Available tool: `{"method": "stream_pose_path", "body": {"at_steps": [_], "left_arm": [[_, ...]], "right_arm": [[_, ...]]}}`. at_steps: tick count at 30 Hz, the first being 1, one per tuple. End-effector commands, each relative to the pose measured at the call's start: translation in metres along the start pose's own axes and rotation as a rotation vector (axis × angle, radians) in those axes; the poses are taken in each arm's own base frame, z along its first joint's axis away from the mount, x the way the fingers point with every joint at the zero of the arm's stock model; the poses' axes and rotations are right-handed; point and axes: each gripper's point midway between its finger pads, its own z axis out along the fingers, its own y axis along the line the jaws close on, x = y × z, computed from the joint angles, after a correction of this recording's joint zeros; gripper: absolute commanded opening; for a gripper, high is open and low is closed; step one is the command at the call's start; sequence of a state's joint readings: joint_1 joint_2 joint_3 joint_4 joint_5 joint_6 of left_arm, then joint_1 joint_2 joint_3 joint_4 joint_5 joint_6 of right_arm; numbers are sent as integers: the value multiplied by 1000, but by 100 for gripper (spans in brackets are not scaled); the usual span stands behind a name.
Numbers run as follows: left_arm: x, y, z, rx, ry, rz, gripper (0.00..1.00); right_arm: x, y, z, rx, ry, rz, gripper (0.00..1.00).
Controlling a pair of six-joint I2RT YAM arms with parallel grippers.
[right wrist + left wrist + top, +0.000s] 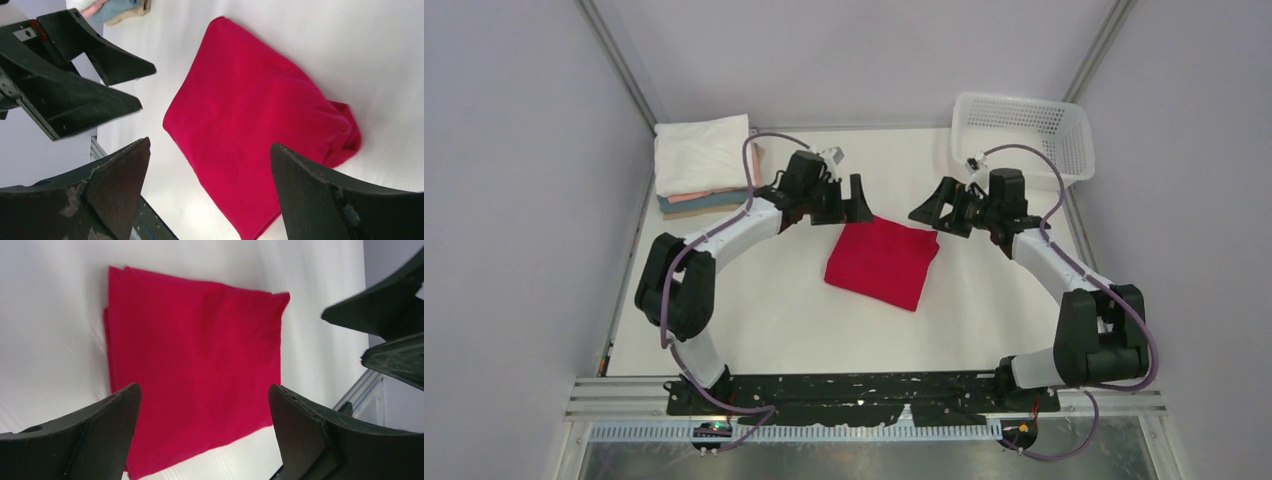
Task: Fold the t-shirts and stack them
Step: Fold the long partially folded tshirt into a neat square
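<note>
A bright red t-shirt (pixel 883 262), folded into a rectangle, lies flat mid-table. It fills the left wrist view (pixel 195 360) and the right wrist view (pixel 260 135). My left gripper (pixel 856 202) hovers open and empty just past the shirt's far left corner. My right gripper (pixel 932 210) hovers open and empty just past its far right corner. Neither touches the cloth. A stack of folded shirts (pixel 704 165) sits at the far left corner, white on top with salmon pink and teal blue under it. The stack's edge shows in the right wrist view (pixel 112 9).
A white plastic mesh basket (pixel 1024 135) stands at the far right corner. Metal frame rails run along the table's left and right sides, with grey walls beyond. The arm base rail (pixel 864 395) spans the near edge.
</note>
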State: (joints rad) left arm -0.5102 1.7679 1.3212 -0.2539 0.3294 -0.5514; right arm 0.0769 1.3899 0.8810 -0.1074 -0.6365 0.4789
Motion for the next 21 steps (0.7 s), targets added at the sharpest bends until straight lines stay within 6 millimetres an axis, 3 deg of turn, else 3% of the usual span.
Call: {"method": "stream_pose_path", "body": {"at_steps": [1, 4, 7, 13, 16, 21], "left_arm": [[39, -33, 1, 135, 59, 8, 100], [59, -20, 5, 90, 82, -14, 100], [83, 3, 14, 28, 127, -44, 100], [133, 28, 17, -22, 235, -121, 100], [149, 29, 15, -15, 241, -153, 100], [169, 14, 11, 1, 156, -187, 100]], "right_arm": [[-4, 11, 29, -62, -62, 23, 95], [-1, 5, 47, -77, -37, 80, 94], [8, -23, 65, -6, -9, 111, 94], [16, -73, 84, 172, 26, 82, 95], [19, -85, 91, 197, 27, 76, 94], [12, -86, 98, 193, 17, 35, 94]]}}
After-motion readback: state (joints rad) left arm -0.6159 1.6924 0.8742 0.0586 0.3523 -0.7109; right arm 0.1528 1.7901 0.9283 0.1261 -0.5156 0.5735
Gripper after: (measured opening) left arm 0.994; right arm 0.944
